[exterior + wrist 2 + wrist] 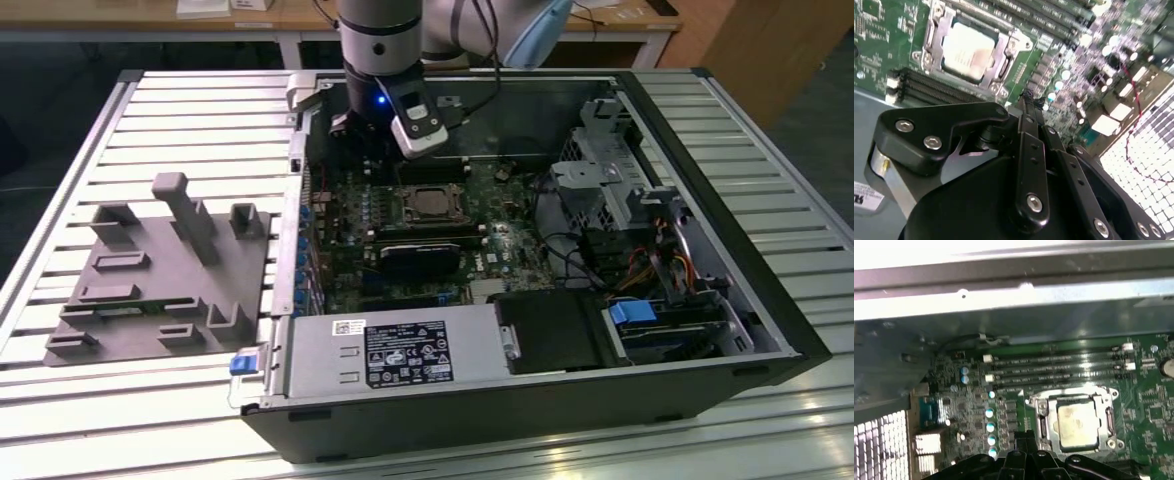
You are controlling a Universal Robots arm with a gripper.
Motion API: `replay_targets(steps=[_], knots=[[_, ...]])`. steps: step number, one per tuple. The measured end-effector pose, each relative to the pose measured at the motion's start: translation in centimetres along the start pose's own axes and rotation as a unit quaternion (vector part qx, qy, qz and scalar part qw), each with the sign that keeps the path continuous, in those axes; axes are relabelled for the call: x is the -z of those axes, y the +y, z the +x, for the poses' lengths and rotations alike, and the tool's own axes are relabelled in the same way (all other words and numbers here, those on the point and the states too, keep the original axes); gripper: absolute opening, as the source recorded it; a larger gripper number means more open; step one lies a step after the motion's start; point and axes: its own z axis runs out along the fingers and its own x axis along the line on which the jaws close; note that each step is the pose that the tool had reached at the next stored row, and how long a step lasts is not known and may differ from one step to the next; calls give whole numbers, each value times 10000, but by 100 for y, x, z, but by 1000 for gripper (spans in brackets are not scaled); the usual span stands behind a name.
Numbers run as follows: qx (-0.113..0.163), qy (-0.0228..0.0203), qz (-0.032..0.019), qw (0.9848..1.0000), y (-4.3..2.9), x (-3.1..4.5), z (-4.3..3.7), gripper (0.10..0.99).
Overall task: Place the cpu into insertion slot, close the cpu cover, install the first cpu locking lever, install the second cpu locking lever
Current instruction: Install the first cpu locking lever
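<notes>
The cpu (966,49) (1076,424) (431,204) lies flat in the insertion slot (1040,426) on the green board, its pale metal top showing. The cpu cover (1010,44) (1102,391), a silvery frame, lies down around the chip's edges. How the locking levers along the socket's sides stand is not clear. My gripper (1027,96) (1024,436) hangs above the board beside the socket, off the chip. Its black fingers are shut with nothing between them. In the exterior view the arm (380,60) stands over the case's far side, just behind the socket.
Long memory slots (1054,367) run beside the socket, near the case's metal wall (1004,290). The open case holds a black card (414,258), a power supply (387,350) and a drive cage (621,190). A grey fixture (160,270) stands on the slatted table at the exterior view's left.
</notes>
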Motion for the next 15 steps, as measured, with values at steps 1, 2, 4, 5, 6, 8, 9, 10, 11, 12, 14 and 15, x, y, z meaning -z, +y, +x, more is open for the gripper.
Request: replay_targets(steps=[1, 2, 4, 5, 6, 8, 9, 10, 11, 12, 14, 15], knots=[[-2, 6, -74, 10000, -1, 0, 8, 102], [-4, 12, -145, 9999, -2, 0, 19, 102], [-7, 21, -281, 9996, -5, 2, 42, 102], [-9, 24, -336, 9994, -7, 2, 53, 102], [-10, 26, -389, 9992, -8, 2, 63, 102], [-12, 35, -501, 9987, -11, 3, 79, 102], [-14, 41, -565, 9984, -11, 3, 85, 102], [-17, 47, -633, 9980, -12, 3, 91, 102], [-19, 56, -706, 9975, -13, 3, 97, 102], [-21, 63, -777, 9970, -14, 3, 101, 102], [-24, 74, -882, 9961, -14, 3, 105, 102], [-25, 76, -899, 9959, -14, 3, 105, 102]])
